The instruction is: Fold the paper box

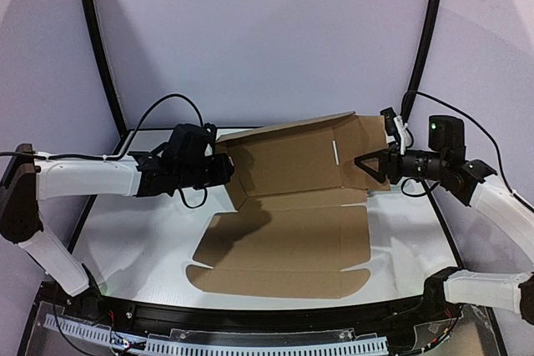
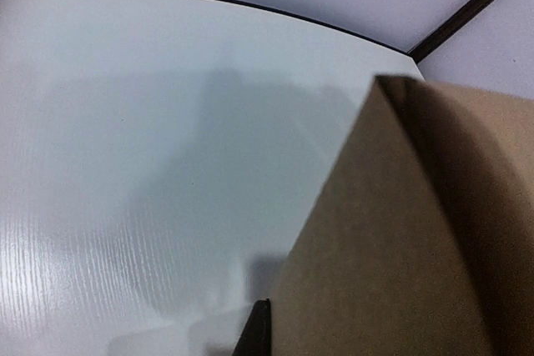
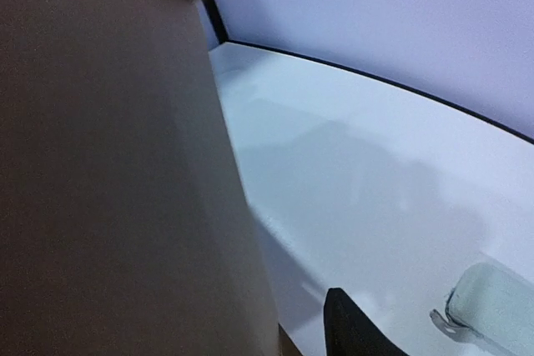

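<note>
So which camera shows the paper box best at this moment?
Top external. It shows the whole paper box: the near panels lie flat on the table, and the back and side walls are raised. Each wrist view shows only a close slab of brown cardboard wall filling part of the picture.

No legible text — none anywhere

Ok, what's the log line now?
paper box: partly folded | left gripper: shut on left flap | right gripper: at right flap
</note>
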Robot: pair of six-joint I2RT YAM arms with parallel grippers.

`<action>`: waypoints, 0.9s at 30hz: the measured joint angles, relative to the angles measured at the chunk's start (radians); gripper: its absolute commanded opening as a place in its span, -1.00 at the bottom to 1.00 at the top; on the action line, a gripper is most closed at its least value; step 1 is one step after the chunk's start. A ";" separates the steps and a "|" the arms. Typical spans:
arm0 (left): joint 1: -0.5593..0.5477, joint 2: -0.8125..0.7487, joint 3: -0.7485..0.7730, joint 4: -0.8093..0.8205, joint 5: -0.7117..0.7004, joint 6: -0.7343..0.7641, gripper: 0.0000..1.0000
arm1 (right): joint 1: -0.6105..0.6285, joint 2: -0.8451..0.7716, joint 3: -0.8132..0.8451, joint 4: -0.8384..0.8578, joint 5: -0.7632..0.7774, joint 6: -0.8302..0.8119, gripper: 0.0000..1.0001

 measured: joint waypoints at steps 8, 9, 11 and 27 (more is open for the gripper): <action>0.051 0.000 -0.011 0.004 0.095 0.060 -0.98 | 0.000 -0.105 0.000 -0.040 -0.064 -0.067 -0.42; 0.063 0.000 -0.017 0.011 0.112 0.062 -0.98 | 0.000 -0.113 0.000 -0.043 -0.065 -0.074 -0.50; 0.083 0.000 -0.026 0.024 0.143 0.067 -0.98 | 0.000 -0.122 0.000 -0.048 -0.069 -0.085 -0.71; 0.103 0.000 -0.016 0.031 0.243 0.123 -0.05 | -0.001 -0.104 0.009 -0.071 -0.105 -0.075 -1.00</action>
